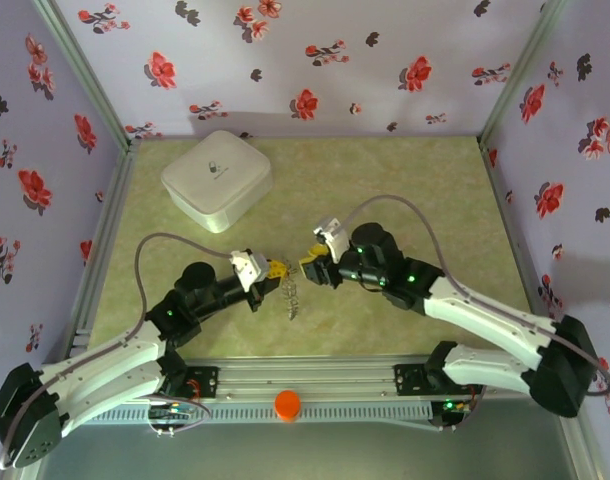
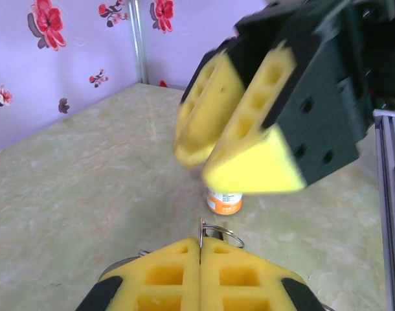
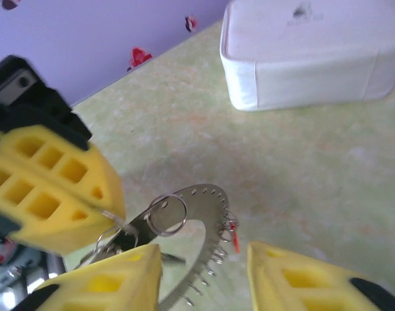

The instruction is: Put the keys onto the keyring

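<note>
Left gripper (image 2: 201, 249): clenched. My left wrist view has the two yellow pads pressed flat together with a thin wire loop poking up from the seam. As far as I can tell it is pinching a small wire ring attached to the keyring.
Keyring (image 3: 207, 197): hangs from that pinch, clear of the table (image 3: 314, 168) and between the two grippers. It is tilted, with its wide hole facing my right wrist camera. A small wire ring (image 3: 184, 214) lies against its face.
Keys: the red-tagged key (image 3: 234, 237) dangles at the keyring's far rim. I can make out the black-headed one in the clutter near the left pads.
Right gripper (image 3: 204, 259): released. Its fingers stand apart with nothing between them, just beside the keyring's lower arc and close to the left gripper.
Step in hand: I read this as the threading stage, with the left holding the keyring up and the right free to work.
Next move: pick out whichever key is loose, close the right fingers on it, and avoid knocking the keyring out of that thin pinch.
</note>
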`<action>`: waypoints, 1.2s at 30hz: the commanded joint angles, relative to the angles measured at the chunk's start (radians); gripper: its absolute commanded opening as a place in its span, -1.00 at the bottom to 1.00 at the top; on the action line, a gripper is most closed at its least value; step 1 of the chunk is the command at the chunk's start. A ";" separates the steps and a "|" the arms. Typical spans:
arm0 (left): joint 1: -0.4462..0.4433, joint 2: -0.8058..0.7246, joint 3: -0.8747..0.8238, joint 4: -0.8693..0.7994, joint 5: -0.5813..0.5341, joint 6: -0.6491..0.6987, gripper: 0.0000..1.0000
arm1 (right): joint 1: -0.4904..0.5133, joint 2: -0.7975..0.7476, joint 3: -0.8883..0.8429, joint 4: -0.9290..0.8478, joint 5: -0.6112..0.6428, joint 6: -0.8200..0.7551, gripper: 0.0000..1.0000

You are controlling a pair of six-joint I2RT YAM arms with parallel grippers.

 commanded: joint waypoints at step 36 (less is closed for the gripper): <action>-0.005 0.037 -0.030 0.229 0.173 -0.021 -1.00 | 0.048 -0.031 -0.113 0.104 -0.133 -0.459 -0.98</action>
